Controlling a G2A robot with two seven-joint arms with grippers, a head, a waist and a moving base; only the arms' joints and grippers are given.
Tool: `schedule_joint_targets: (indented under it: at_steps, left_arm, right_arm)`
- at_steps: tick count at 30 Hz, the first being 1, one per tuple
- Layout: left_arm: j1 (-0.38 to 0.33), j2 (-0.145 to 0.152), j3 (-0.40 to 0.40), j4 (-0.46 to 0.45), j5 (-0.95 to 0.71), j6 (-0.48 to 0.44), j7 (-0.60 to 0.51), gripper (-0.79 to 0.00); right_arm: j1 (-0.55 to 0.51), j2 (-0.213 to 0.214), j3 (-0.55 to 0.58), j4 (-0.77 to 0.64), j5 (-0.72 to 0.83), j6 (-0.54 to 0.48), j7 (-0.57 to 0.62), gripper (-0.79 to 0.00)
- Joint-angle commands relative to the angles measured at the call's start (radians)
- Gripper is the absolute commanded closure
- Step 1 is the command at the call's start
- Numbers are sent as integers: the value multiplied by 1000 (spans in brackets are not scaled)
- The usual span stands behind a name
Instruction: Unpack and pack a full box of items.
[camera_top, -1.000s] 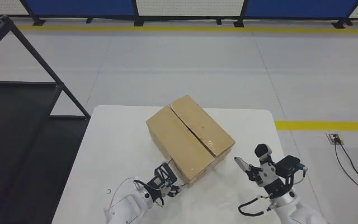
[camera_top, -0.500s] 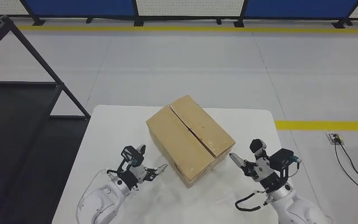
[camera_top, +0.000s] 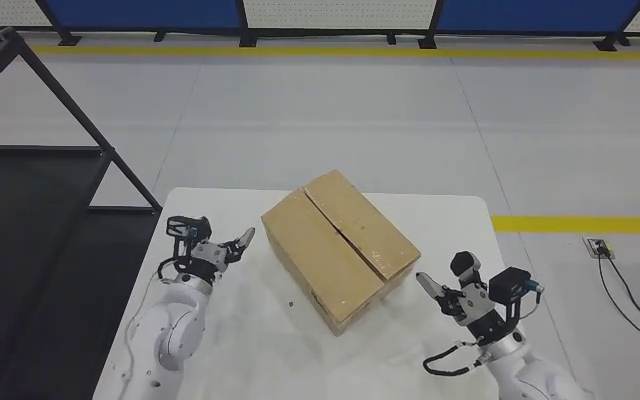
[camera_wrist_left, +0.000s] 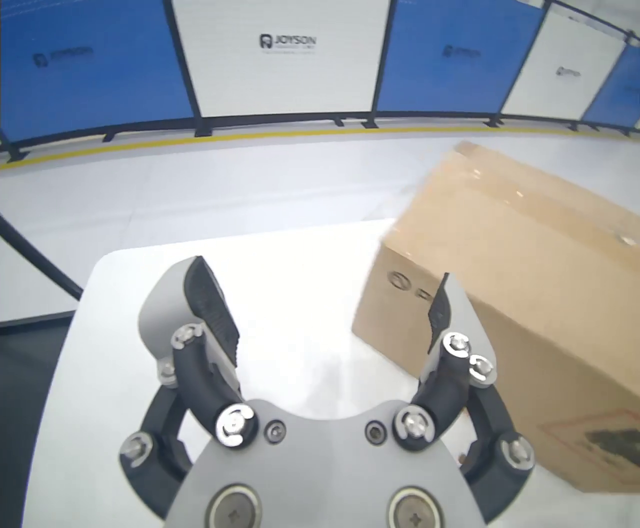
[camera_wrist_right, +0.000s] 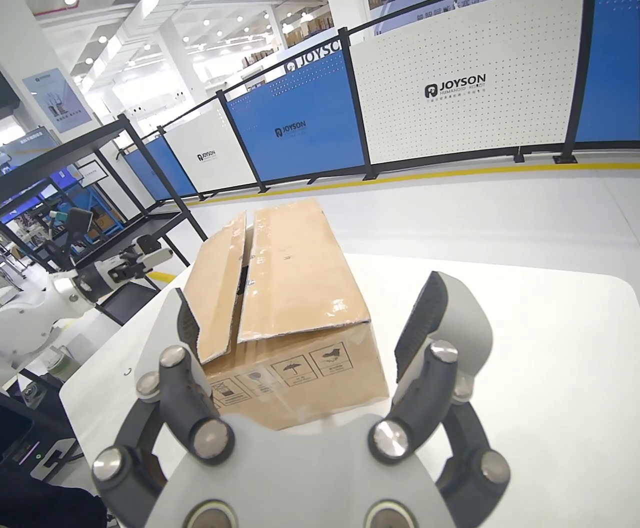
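The left claw (camera_wrist_left: 322, 280) hangs spread and empty beside the box (camera_top: 340, 245). The right claw (camera_wrist_right: 307, 300), also spread and empty, faces one end of it. The box sits mid-table (camera_top: 240, 330) with its flaps (camera_wrist_right: 280, 270) down and the seam gaping, probably flanked ready for opening. Small handling pictograms (camera_wrist_right: 295, 372) mark that end, with no legible wording.

1. A logo with a word mark in capitals is printed on each white fence panel (camera_wrist_left: 287, 42) and each blue fence panel (camera_wrist_right: 290, 132); on the nearest white panel a smaller line of lettering is set beneath it.
2. A row of framed handling pictograms (camera_wrist_right: 295, 372), an umbrella among them, is printed on the end face of the box (camera_wrist_right: 280, 300).
3. A round mark (camera_wrist_left: 400, 280) and a red-framed label (camera_wrist_left: 595, 435) are seen on the box's long side; their print cannot be made out.
4. A poster (camera_wrist_right: 57, 102) is hung in the hall behind; its text is too small to be read.
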Motion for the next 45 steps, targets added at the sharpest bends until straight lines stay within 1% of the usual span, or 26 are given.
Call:
schedule_joint_targets:
  at_steps: [1,3,4,6,7,8,10,12,16,19,23,28,30,33,36,38,45]
  left_arm:
    - [-65,-4,0,65,10,48,3,-785]
    - [-119,-6,5,120,3,44,-9,-785]
    - [-161,-6,16,165,34,41,-23,-785]
    - [-243,-11,47,256,47,-9,-51,-785]
    - [-281,-13,61,304,65,-13,-48,-785]
    - [-324,-18,91,359,91,-40,-46,-785]
    - [-372,-24,123,426,110,-72,-41,-785]
    - [-426,-32,156,502,134,-90,-36,-785]
    - [-502,-48,216,629,145,-184,-13,-785]
    - [-540,-58,252,703,163,-251,17,-785]
    - [-579,-68,285,776,172,-324,31,-785]
    - [-587,-67,290,799,168,-392,46,-785]
    - [-582,-64,286,797,162,-423,53,-785]
    - [-569,-54,275,785,164,-457,51,-785]
    - [-539,-44,266,750,176,-487,50,-785]
    - [-511,-36,256,717,183,-490,52,-785]
    - [-379,-7,210,546,188,-506,31,-785]
  right_arm:
    - [-11,0,7,5,9,2,-6,-785]
    - [-18,0,12,7,16,-1,-8,-785]
    - [-24,0,16,7,21,-3,-10,-785]
    - [-36,1,23,5,26,-6,-10,-785]
    - [-43,2,25,4,26,-12,-1,-785]
    - [-53,4,25,0,25,-37,29,-785]
    - [-63,8,30,0,27,-75,64,-785]
    - [-72,11,42,10,23,-76,107,-785]
    - [-60,11,30,33,49,-23,189,-785]
    - [-20,9,13,86,132,-44,225,-785]
    - [72,6,-26,185,252,-77,292,-785]
    - [144,4,-49,265,399,-127,347,-785]
    - [170,3,-52,296,461,-150,368,-785]
    - [204,4,-53,336,513,-161,386,-785]
    - [230,3,-55,365,558,-159,392,-785]
    - [247,4,-58,381,574,-158,401,-785]
    - [310,4,-82,425,606,-173,443,-785]
